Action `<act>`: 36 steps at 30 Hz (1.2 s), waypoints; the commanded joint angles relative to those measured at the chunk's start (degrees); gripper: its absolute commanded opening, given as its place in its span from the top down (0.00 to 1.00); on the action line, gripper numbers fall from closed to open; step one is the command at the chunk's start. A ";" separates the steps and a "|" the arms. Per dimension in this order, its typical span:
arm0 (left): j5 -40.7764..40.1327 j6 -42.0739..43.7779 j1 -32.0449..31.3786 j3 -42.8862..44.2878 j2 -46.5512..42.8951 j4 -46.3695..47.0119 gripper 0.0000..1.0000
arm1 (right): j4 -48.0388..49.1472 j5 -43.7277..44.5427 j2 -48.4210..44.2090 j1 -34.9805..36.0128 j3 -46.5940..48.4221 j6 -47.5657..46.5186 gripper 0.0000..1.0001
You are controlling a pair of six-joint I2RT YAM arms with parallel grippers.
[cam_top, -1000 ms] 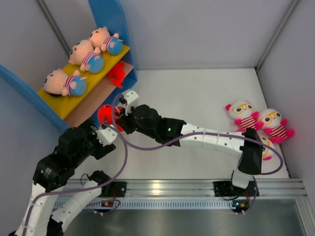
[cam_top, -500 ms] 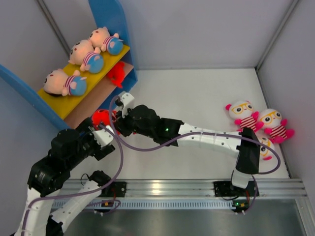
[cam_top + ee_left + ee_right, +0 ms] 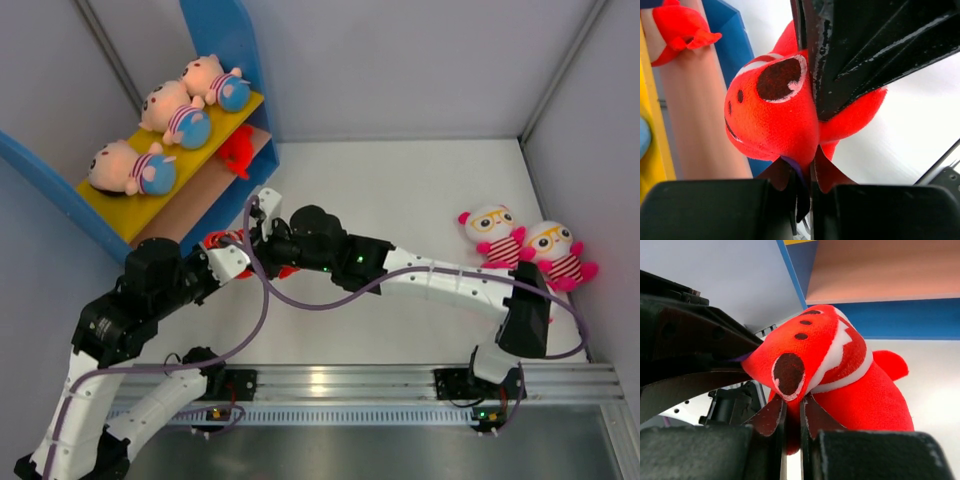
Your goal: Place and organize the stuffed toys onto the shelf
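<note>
A bright red creature [image 3: 770,110] hangs between both grippers just in front of the shelf [image 3: 215,30]. My left gripper [image 3: 812,167] is shut on its underside. My right gripper [image 3: 794,407] is shut on a fold below its dark eye patch. From above the two grippers [image 3: 238,258] [image 3: 262,232] meet and hide most of this toy. Three peach dolls [image 3: 170,112] lie on the yellow upper board [image 3: 120,210]. Another red creature [image 3: 237,152] sits on the tan lower board [image 3: 175,225]. Three white toys [image 3: 495,235] lie at the right wall.
The shelf stands slanted in the far left corner, its blue side panel [image 3: 735,45] close to the held toy. The right arm [image 3: 440,282] stretches across the table from the right. A purple cable [image 3: 300,300] loops over the grippers.
My left gripper has shut on the red creature that my right gripper was holding. My left gripper has shifted slightly right.
</note>
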 commanded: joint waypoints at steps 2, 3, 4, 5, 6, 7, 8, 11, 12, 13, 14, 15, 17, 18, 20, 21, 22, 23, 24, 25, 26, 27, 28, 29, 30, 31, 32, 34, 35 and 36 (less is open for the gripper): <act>5.32 0.55 0.04 0.95 1.45 3.89 1.00 | 5.66 -13.13 -4.34 0.30 0.06 -1.10 1.00; 5.14 0.81 0.04 0.60 1.18 3.80 1.00 | 6.45 -14.37 -5.65 -0.23 -2.21 -0.14 0.96; 5.40 0.90 -0.05 0.60 1.01 3.80 1.00 | 7.16 -15.34 -6.19 -1.37 -3.11 0.65 0.90; 5.75 0.90 0.04 0.51 0.66 3.72 1.00 | 7.08 -17.09 -6.63 -1.99 -3.73 1.35 0.81; 6.28 0.99 0.04 0.60 0.57 3.72 1.00 | 6.29 -18.50 -6.98 -2.77 -4.08 2.23 0.65; 6.54 1.08 0.04 0.77 0.48 3.80 1.00 | 5.50 -19.82 -7.76 -4.96 -4.69 2.85 0.59; 6.81 1.25 0.04 0.86 0.56 3.80 1.00 | 4.80 -22.88 -8.47 -6.37 -5.31 3.46 0.54; 5.85 2.56 0.04 0.25 0.13 3.80 1.00 | -0.10 -27.47 -12.33 -13.12 -8.21 1.12 0.40; 5.76 3.01 0.12 -0.53 -0.31 3.72 1.00 | -5.00 -27.13 -13.21 -14.55 -8.30 -0.29 0.35; 6.10 3.62 0.13 -0.80 -0.92 3.80 1.00 | -8.18 -26.69 -13.74 -16.74 -7.35 -1.79 0.33; 6.46 3.63 0.04 -1.07 -1.19 3.80 1.00 | -10.65 -27.38 -13.84 -17.63 -6.55 -3.37 0.31; 7.50 3.54 0.04 -1.42 -1.54 3.80 1.00 | -12.68 -28.61 -13.58 -18.68 -5.94 -6.60 0.27; 8.21 3.54 0.12 -1.68 -2.25 3.72 1.00 | -14.37 -34.75 -12.96 -21.32 -6.10 -9.96 0.21; 8.22 3.62 0.13 -1.69 -2.33 3.72 1.00 | -14.37 -36.34 -12.52 -22.20 -6.37 -10.50 0.20; 7.60 3.45 0.04 -1.51 -2.51 3.89 1.00 | -14.72 -40.91 -10.77 -24.22 -6.28 -12.25 0.19; 6.99 3.45 0.04 -1.51 -2.51 3.89 1.00 | -14.98 -42.23 -9.72 -24.32 -6.11 -13.83 0.18; 6.81 3.36 0.04 -1.51 -2.77 3.89 1.00 | -15.16 -44.42 -9.18 -24.32 -6.10 -13.84 0.17; 6.72 3.36 0.04 -1.51 -2.95 3.89 1.00 | -15.16 -45.22 -8.66 -24.23 -6.10 -13.84 0.17; 6.72 3.45 0.12 -1.51 -3.12 3.89 1.00 | -15.07 -45.49 -7.78 -24.23 -6.45 -15.58 0.17; 6.72 3.36 0.13 -1.60 -3.30 3.89 1.00 | -14.03 -45.06 -7.42 -24.14 -6.80 -15.51 0.17; 6.72 3.27 0.13 -1.68 -3.21 3.89 1.00 | -12.89 -44.62 -6.99 -23.97 -7.33 -14.82 0.17; 6.81 3.27 0.04 -1.69 -3.30 3.89 1.00 | -11.39 -44.53 -5.76 -23.79 -8.21 -12.98 0.17; 6.90 2.93 0.04 -1.60 -3.48 3.89 1.00 | -10.42 -44.62 -4.79 -23.27 -8.30 -12.27 0.16; 6.81 2.66 0.12 -1.68 -3.56 3.89 1.00 | -8.67 -44.44 -3.83 -22.91 -8.30 -10.96 0.18; 6.72 2.57 0.13 -1.86 -3.74 3.89 1.00 | -7.70 -44.35 -1.82 -22.47 -7.87 -10.33 0.19; 6.55 2.31 0.04 -1.95 -4.26 3.98 1.00 | -6.47 -44.44 -0.84 -21.43 -7.78 -9.46 0.20; 6.37 2.22 0.04 -2.30 -4.53 3.98 1.00 | -3.24 -44.44 0.04 -20.89 -7.77 -7.62 0.21; 6.37 1.96 0.13 -2.65 -5.32 3.98 1.00 | -0.59 -44.35 1.98 -19.23 -7.51 -6.21 0.24; 6.11 1.87 0.13 -2.74 -5.58 3.98 1.00 | 0.39 -44.09 2.59 -18.78 -7.51 -4.98 0.34; 5.93 1.78 0.04 -2.74 -5.67 3.98 1.00 | 1.18 -43.83 3.38 -18.43 -7.16 -4.27 0.44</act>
